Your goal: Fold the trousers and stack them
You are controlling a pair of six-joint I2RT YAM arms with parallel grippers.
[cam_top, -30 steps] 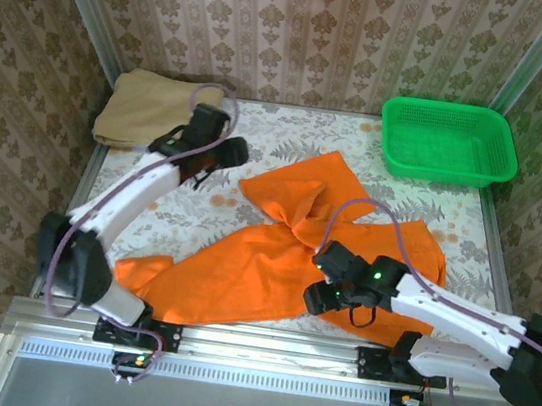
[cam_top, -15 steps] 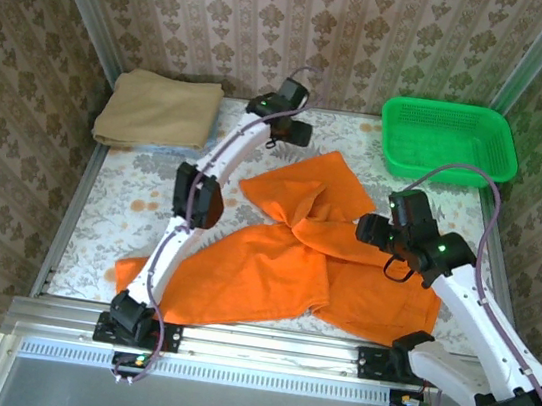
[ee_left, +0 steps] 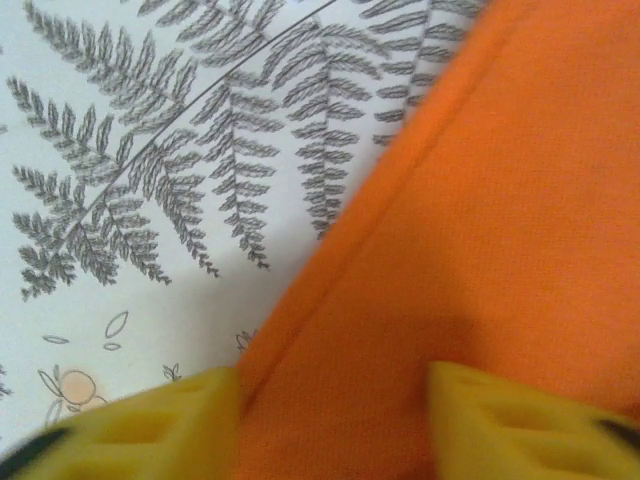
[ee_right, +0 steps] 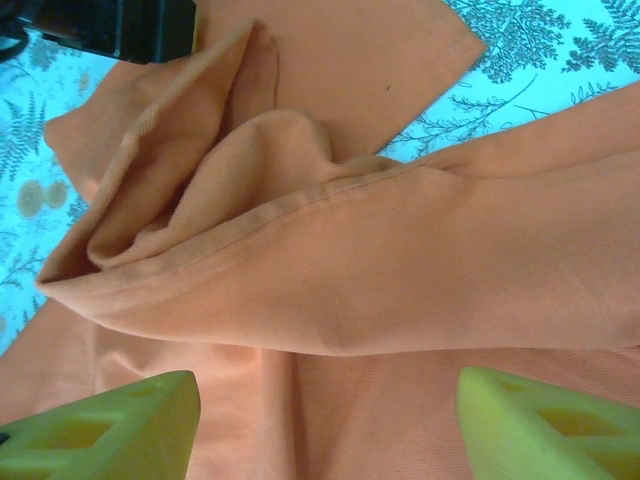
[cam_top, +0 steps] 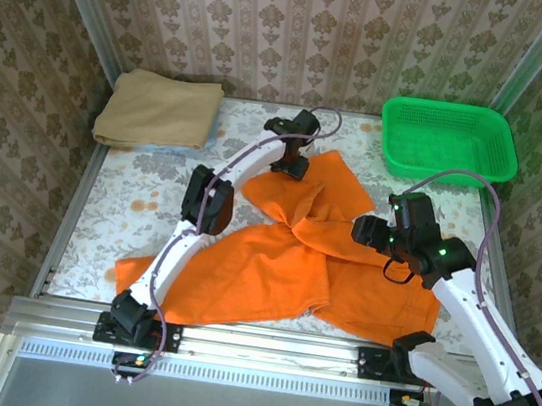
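Two jaw pairs apart: left gripper [ee_left: 330, 415] straddling trousers [ee_left: 500, 200] hem, right gripper [ee_right: 320, 420] over bunched middle, likely for untangling.

Bright, even light is falling from overhead; my arms are casting only faint, soft shadows on the desk [cam_top: 141, 190]; my left wrist picture is sharp on the cloth and table, left claw [ee_left: 335, 425] out of focus; my right claw [ee_right: 328, 410] is looking soft too, trousers [ee_right: 350, 270] beyond it sharp.
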